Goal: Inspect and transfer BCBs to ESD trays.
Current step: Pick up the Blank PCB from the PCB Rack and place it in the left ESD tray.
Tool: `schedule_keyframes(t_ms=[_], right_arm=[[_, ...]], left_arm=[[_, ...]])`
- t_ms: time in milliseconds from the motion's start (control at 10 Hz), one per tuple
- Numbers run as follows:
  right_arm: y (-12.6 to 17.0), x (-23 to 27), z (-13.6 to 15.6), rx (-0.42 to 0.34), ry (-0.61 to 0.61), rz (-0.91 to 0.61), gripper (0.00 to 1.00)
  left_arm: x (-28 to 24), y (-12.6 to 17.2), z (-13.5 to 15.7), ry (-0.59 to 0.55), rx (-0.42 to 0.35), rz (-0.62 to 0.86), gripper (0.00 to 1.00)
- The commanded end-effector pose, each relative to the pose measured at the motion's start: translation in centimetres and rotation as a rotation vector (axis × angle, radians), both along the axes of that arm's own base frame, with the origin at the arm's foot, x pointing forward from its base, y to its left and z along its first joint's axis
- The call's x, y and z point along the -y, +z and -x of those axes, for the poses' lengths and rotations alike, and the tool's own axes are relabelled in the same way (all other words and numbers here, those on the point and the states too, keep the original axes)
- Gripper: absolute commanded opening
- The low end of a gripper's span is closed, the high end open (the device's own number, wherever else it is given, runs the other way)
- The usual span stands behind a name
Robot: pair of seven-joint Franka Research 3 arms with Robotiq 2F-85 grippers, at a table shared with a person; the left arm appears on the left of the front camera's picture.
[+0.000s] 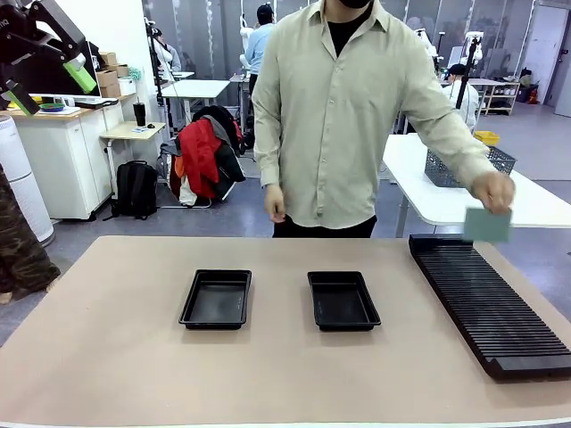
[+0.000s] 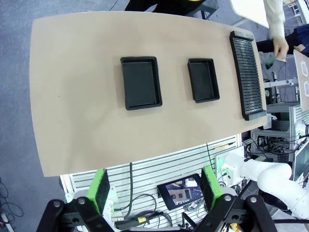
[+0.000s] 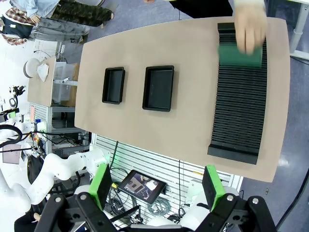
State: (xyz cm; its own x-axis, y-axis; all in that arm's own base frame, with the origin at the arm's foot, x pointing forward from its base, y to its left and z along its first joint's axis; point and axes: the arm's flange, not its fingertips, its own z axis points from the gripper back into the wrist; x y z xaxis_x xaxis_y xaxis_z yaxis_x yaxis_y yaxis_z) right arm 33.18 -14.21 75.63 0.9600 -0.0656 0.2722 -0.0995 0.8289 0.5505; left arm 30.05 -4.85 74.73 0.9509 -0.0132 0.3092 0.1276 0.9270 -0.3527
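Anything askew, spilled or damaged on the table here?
Nothing stands out. The left ESD tray and right ESD tray sit flat and empty, side by side; the slotted rack lies straight at the right, and the person's hand holds one BCB over its far end.

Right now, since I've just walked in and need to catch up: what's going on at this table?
A person's hand holds a green BCB at the far end of the black slotted rack. The left ESD tray and right ESD tray sit empty on the table. The robot's left hand and right hand hover open high above it, holding nothing.
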Motion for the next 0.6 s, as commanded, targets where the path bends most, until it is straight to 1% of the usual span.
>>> schedule_keyframes(t_ms=[0, 500], right_arm=[[0.04, -0.01, 0.07, 0.002, 0.001, 0.000, 1.00], [0.04, -0.01, 0.07, 0.002, 0.001, 0.000, 1.00]], left_arm=[[0.00, -0.02, -0.04, 0.002, 0.001, 0.002, 1.00], [0.00, -0.02, -0.04, 0.002, 0.001, 0.002, 1.00]])
